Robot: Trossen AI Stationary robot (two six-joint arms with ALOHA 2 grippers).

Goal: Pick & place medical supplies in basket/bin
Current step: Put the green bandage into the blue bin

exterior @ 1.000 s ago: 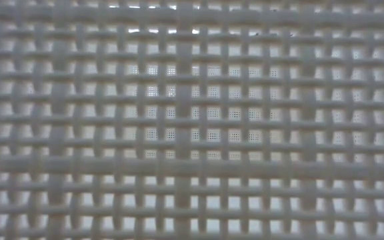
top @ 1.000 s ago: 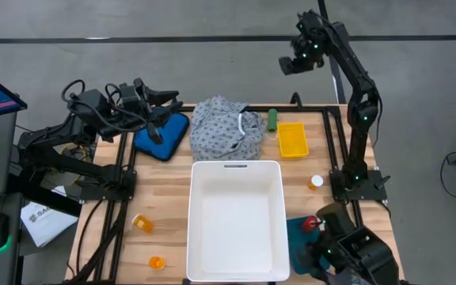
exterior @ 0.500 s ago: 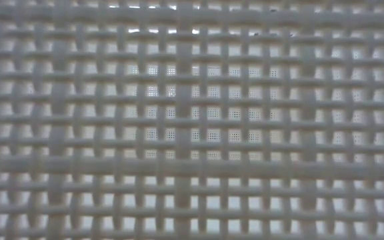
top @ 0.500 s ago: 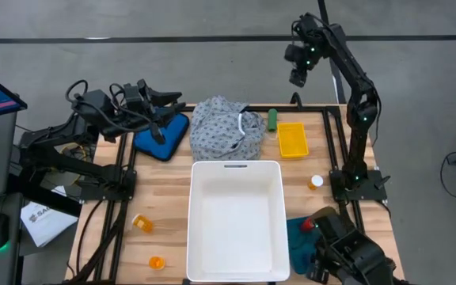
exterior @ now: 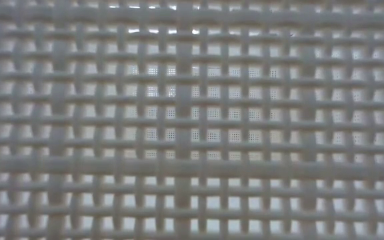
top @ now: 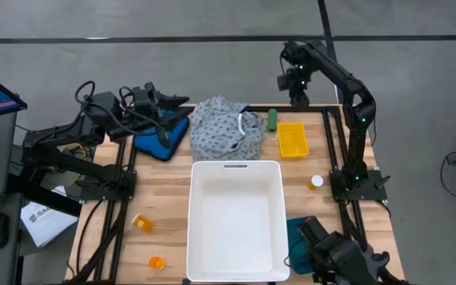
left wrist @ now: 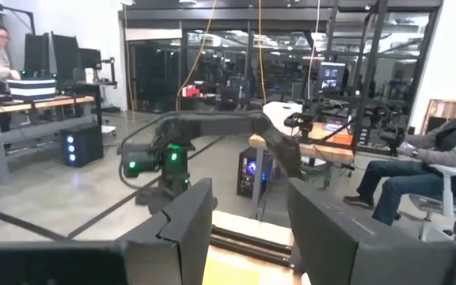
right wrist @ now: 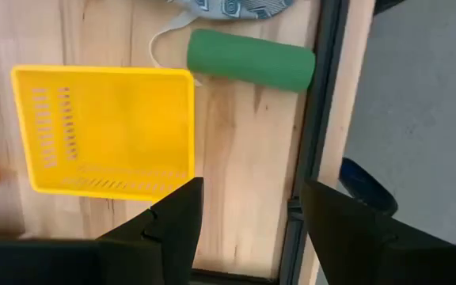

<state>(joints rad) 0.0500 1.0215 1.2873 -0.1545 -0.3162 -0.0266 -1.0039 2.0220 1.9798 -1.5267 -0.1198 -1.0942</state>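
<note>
Both grippers raised and empty, supplies on the surface [top: 172, 198].

The right gripper [top: 298, 89] is held above the far edge, jaws parted on nothing, near the green cylinder [right wrist: 250, 59]. The left gripper [left wrist: 248, 229] is likewise parted, empty. The dotted garment [top: 224, 127] is seen behind the white bin [top: 236, 168].

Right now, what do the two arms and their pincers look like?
Both arms are dark and jointed, with small green lights. The left arm trails a bundle of black cables. The right arm is slim and also has a black cable looping along it. Each pincer, left pincer and right pincer, has two flat black fingers.
</note>
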